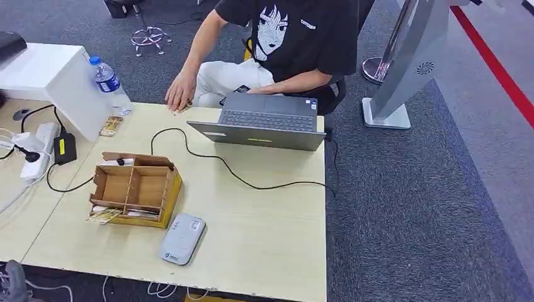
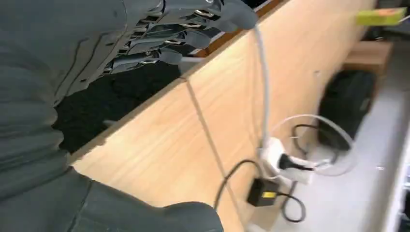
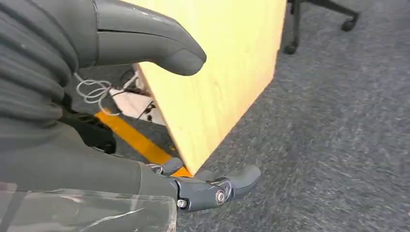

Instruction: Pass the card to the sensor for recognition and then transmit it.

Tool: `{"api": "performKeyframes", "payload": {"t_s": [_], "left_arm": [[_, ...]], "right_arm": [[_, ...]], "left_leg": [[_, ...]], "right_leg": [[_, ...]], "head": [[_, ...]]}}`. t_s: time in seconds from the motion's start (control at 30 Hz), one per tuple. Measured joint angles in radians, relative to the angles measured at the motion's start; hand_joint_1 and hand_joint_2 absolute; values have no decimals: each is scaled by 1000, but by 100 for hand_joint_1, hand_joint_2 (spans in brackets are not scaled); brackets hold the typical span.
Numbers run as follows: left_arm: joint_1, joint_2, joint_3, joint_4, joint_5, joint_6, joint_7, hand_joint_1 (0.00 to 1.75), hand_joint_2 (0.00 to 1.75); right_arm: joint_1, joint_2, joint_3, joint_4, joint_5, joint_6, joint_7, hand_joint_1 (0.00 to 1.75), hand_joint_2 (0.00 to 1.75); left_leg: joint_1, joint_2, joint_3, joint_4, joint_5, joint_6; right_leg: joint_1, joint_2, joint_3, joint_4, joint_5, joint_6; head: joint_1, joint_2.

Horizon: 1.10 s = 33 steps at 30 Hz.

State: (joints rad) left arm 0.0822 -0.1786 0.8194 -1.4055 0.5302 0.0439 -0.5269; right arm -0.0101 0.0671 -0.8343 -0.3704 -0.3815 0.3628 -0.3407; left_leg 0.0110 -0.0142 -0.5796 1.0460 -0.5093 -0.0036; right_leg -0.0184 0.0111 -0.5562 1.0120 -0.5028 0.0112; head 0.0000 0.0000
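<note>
Both hands hang low beside the worktop with nothing in them. The left hand has its fingers extended near the worktop's edge; the right hand is released, thumb and fingers spread apart off a corner of the worktop. The card appears to sit in the wooden organiser box, where pale slips lie along its near side, though which is the card cannot be told. The grey sensor lies just beside the box, toward the robot.

The risks look plain. The box is light and open, so a clumsy reach could push it or knock it against the sensor. A black cable runs across the worktop near the box and could catch fingers. A person sits behind the laptop, with a hand on the far edge.

The head view gives the layout of box, sensor and laptop. The left wrist view adds the power strip and plugs, while the right wrist view shows grey carpet below.
</note>
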Motion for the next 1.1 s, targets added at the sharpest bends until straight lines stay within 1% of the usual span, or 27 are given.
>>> {"api": "performKeyframes", "payload": {"t_s": [0.1, 0.13, 0.23, 0.27, 0.43, 0.57, 0.83, 1.1], "left_arm": [[6, -21, 1, -98, -35, 30, -24, 0, 175], [9, -27, 1, -130, -53, 38, -31, 0, 0], [17, -36, -4, -195, -117, 58, -43, 0, 0], [23, -40, -10, -222, -150, 66, -50, 0, 175], [38, -47, -56, -294, -294, 95, -59, 0, 175], [43, -41, -117, -335, -430, 122, -50, 0, 175], [41, 9, -273, -371, -683, 154, -2, 0, 175], [11, 69, -436, -373, -924, 173, 58, 0, 175]], "right_arm": [[-3, 9, -39, -8, 8, 8, -11, 0, 175], [-4, 13, -50, -12, 13, 10, -16, 0, 175], [-4, 19, -68, -23, 25, 11, -24, 0, 175], [-4, 24, -79, -32, 30, 14, -29, 0, 175], [-5, 40, -110, -63, 54, 21, -39, 0, 175], [-6, 52, -134, -90, 74, 34, -45, 0, 175], [-8, 70, -167, -125, 121, 58, -61, 0, 175], [-18, 78, -198, -134, 171, 78, -84, 0, 175]], "left_leg": [[0, 0, 0, 0, 0, 0], [0, 0, 0, 0, 0, 0], [0, 0, 1, 0, 0, 0], [0, 1, 1, 0, 0, 0], [0, 1, 1, 0, 0, 0], [0, 1, 1, 0, 0, 0], [0, 1, 1, 0, 0, 0], [0, 2, 1, 0, 0, 0]], "right_leg": [[0, 0, 0, 0, 0, 0], [0, 0, 0, 0, 0, 0], [0, 1, 0, 0, 0, 0], [0, 1, 0, 0, 0, 0], [0, 1, 0, 0, 0, 0], [0, 1, 0, 0, 0, 0], [0, 1, 0, 0, 0, 0], [0, 2, 0, 0, 0, 0]], "head": [[0, 0], [0, 0], [0, 0], [0, 0], [0, 0], [0, 0], [0, 0], [0, 0]]}}
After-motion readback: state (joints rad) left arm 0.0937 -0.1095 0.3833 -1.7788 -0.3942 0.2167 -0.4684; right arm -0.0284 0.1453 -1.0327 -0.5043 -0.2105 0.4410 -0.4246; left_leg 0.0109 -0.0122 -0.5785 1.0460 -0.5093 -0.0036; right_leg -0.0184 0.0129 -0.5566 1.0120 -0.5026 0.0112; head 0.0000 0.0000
